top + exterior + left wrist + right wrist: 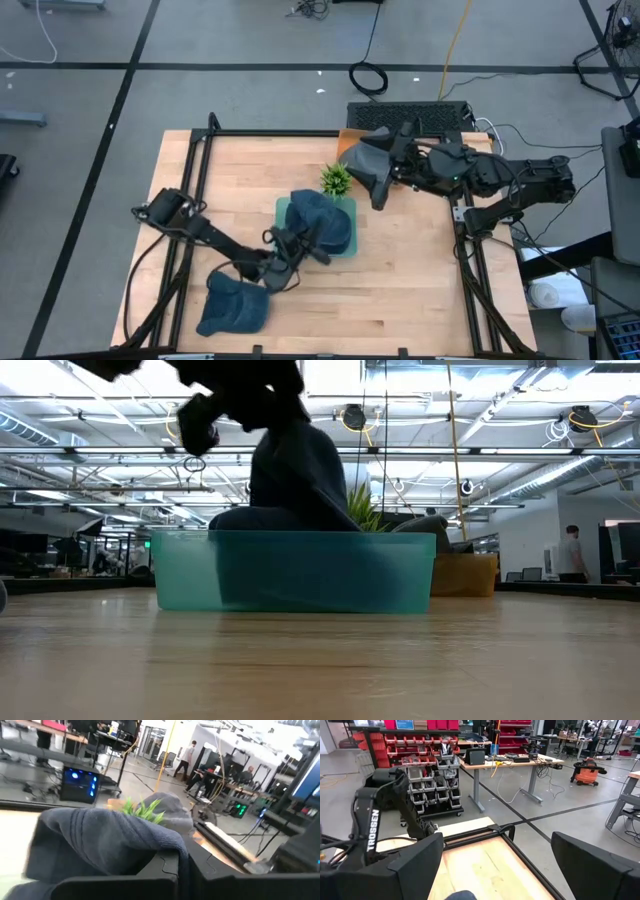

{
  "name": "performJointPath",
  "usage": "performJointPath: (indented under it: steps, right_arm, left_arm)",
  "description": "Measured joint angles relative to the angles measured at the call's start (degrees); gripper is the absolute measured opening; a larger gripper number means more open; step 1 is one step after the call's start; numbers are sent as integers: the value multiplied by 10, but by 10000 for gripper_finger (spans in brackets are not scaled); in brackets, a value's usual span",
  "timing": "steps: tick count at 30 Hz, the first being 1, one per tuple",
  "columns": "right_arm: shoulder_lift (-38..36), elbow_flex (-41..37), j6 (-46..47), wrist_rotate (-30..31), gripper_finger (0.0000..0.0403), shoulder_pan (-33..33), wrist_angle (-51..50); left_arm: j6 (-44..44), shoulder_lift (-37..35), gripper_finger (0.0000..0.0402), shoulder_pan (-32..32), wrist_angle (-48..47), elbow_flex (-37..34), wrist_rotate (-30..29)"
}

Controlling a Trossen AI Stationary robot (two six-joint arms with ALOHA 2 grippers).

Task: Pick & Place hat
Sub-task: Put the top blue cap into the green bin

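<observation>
Lying at lower left of the high view is a spare blue hat [234,304]; at centre the left gripper [291,243] — jaws pressed together, pinching the dark blue hat [318,222] over the teal bin [347,249] — while upper right the right gripper [383,172] waits, jaws spread.

In the low view the arm [240,390] above the bin [295,570] is cut off by the top edge, and the bin's tinted wall blurs the lower part of the hat [300,475] inside it. In the high view the left gripper's fingers show on top of the hat over the bin. The hat [235,303] at the bin shows in the right wrist view only as a sliver.
</observation>
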Motion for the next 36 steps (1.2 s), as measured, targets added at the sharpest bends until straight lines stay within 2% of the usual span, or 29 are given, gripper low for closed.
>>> performJointPath:
  steps: [3, 7, 14, 21, 26, 32, 34, 36]
  right_arm:
    - [-1, 0, 0, 0, 357, 0, 0]
    - [-1, 0, 0, 0, 357, 0, 1]
    - [-1, 0, 0, 0, 357, 0, 4]
    - [-1, 0, 0, 0, 357, 0, 9]
    - [-1, 0, 0, 0, 357, 0, 9]
    - [-1, 0, 0, 0, 357, 0, 9]
    - [-1, 0, 0, 0, 357, 0, 10]
    - [-1, 0, 0, 0, 357, 0, 10]
  left_arm:
    - [26, 0, 4, -25, -3, 0, -38]
    - [81, -1, 29, -55, -3, 0, -30]
    - [121, -16, 105, -102, 3, 0, -64]
    - [165, -50, 195, -109, 2, 0, -65]
    - [210, -52, 246, -107, 2, 0, -16]
    - [223, -52, 285, -105, -34, 0, -19]
    - [205, -52, 295, -95, -70, 0, -5]
    - [136, -52, 305, -79, -131, 0, 42]
